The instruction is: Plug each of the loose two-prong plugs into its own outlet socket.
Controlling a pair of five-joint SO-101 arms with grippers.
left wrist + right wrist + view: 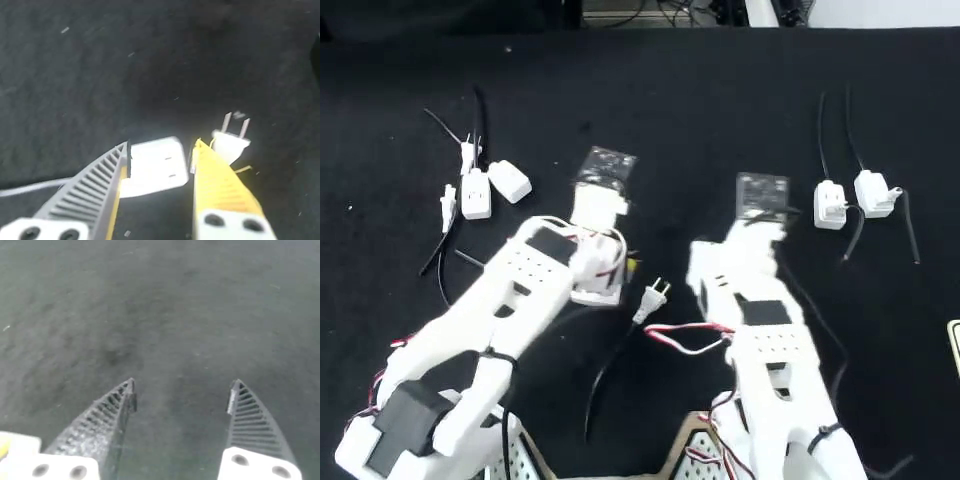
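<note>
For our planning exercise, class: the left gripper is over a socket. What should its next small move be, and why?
Probably shut the left gripper on the white outlet socket: it lies between the open fingers, so a grip would steady it. The loose two-prong plug lies just beside the yellow finger, which would leave it for the open right gripper.

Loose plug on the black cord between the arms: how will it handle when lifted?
The plug looks small and probably light, so it should lift easily. Its thin black cord lies curved and will likely trail limply, tugging the plug askew. The prongs look stiff; gripping the body seems safer.
</note>
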